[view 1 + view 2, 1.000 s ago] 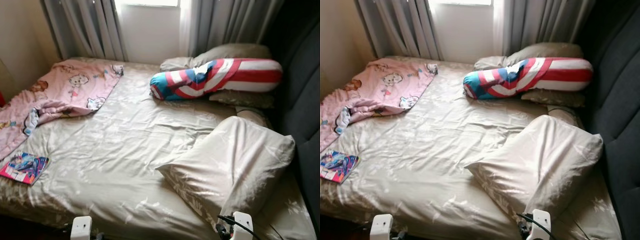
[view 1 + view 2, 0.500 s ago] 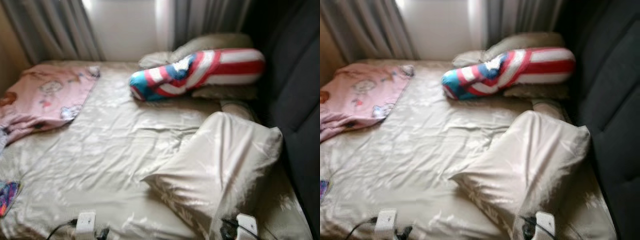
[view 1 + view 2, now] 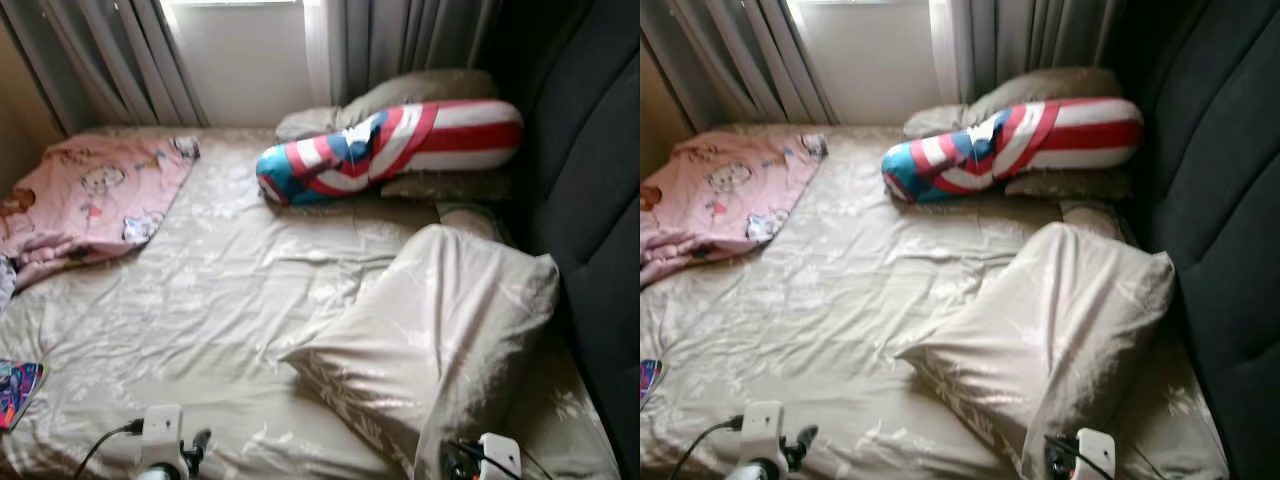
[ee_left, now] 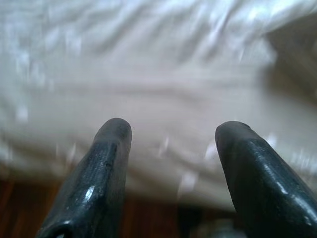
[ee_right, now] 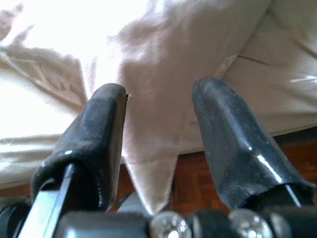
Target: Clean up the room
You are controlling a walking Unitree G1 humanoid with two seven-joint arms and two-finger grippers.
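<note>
Since the earlier frames, the left wrist has been raised further into view. Left claw (image 4: 171, 144) is held wide apart, empty, over the bed sheet (image 3: 230, 290) edge. Right claw (image 5: 158, 124) (also spread, empty) is aimed at the beige pillow (image 3: 440, 330); the striped bolster (image 3: 390, 150) lies well beyond.

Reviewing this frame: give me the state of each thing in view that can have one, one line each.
Large pillow: lying askew on the bed, one corner over the near edge.
Striped bolster: lying across the head-end pillows.
Pink blanket: crumpled, unfolded.
Bedsheet: wrinkled.
Magazine: closed, flat at the bed edge.
Curtains: parted at the window.
Left gripper: open, empty.
Right gripper: open, pillow corner between its fingers.
</note>
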